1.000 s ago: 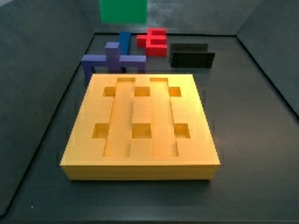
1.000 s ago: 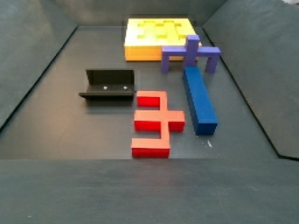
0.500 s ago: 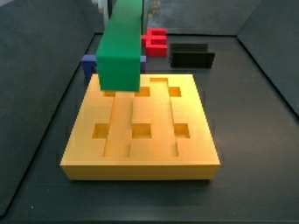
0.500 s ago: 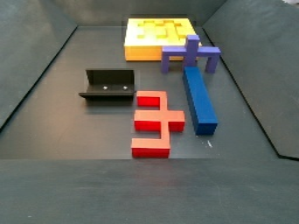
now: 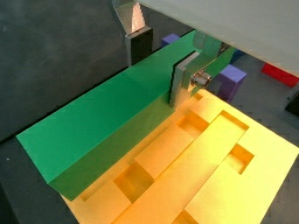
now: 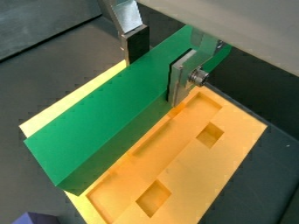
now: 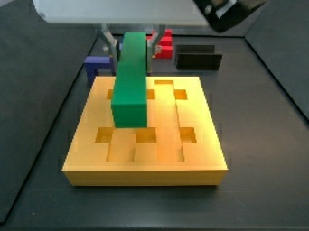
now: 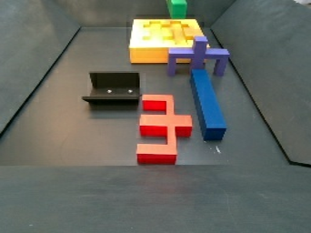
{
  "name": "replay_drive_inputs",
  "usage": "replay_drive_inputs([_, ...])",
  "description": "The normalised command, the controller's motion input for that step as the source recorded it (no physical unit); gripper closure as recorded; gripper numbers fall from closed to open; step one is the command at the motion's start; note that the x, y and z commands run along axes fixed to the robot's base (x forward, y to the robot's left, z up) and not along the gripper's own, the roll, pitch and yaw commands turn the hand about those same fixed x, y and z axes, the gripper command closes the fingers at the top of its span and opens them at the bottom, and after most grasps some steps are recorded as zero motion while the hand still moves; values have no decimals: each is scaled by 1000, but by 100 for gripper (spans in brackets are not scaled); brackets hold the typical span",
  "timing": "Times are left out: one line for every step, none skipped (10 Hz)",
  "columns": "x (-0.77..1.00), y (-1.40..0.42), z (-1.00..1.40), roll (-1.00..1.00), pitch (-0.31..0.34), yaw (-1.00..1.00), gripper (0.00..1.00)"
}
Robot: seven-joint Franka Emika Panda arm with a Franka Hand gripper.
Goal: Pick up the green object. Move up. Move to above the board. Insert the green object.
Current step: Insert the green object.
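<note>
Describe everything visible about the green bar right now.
The green object is a long, straight bar with a rectangular section, plain matte bright green, unmarked. The gripper clamps it across its width, a silver finger pressed flat on each long side. In a side view it hangs over the orange-yellow board, running lengthwise along it near the middle. It does not touch the board. Another side view shows only its end, above the board's far edge.
</note>
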Motion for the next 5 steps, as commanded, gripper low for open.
replay_drive_inputs([-26, 0, -523, 221, -266, 0, 100])
replay_drive_inputs([-63, 0, -411, 379, -211, 0, 100])
replay_drive_inputs([-114, 0, -400, 399, -200, 0, 100])
replay_drive_inputs([-103, -3, -446, 351, -173, 0, 100])
replay_drive_inputs([-183, 0, -343, 163, -114, 0, 100])
